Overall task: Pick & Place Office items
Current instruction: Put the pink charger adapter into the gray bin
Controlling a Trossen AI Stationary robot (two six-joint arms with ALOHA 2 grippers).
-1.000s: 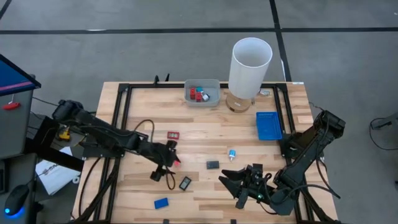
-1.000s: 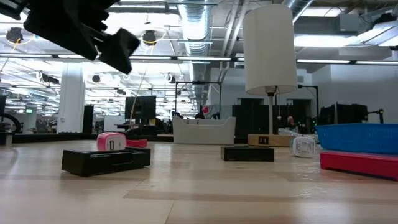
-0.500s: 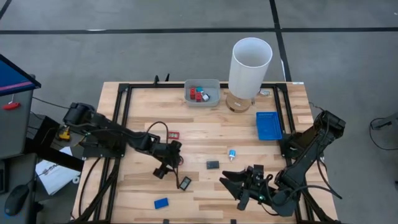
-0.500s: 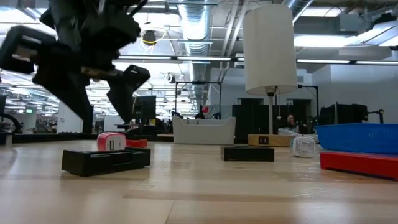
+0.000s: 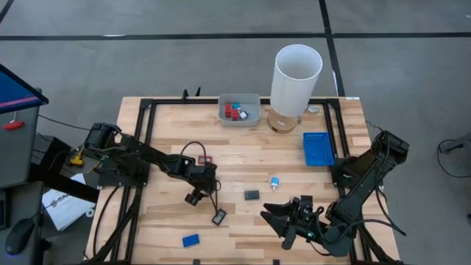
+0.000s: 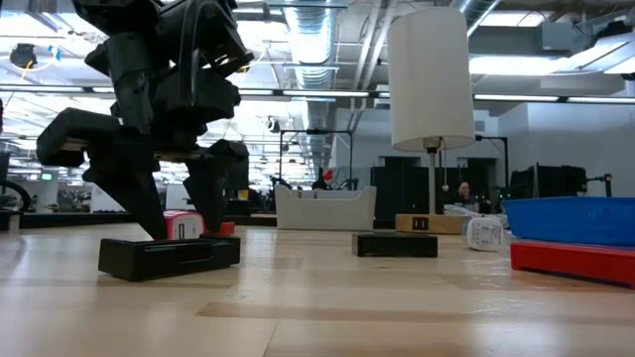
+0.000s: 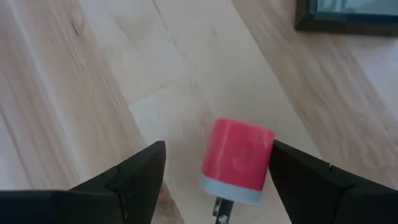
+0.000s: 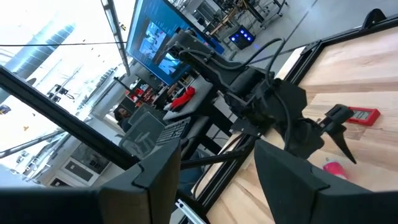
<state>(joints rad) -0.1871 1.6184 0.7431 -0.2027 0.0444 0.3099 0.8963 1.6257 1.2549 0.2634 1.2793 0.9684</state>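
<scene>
Bare wood around the red plug between open left pincer fingers; black framed rectangle nearby.

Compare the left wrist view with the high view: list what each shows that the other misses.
Left wrist only: the red plug-like piece lies between the open left gripper fingers, untouched, prongs visible. High view only: grey tray, white lamp, blue tray, blue block, right gripper waiting. Both: the wooden table and black framed piece.

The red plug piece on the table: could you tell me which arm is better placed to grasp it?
The left: its open left gripper is already down around the red plug piece, while the right gripper waits across the table.
</scene>
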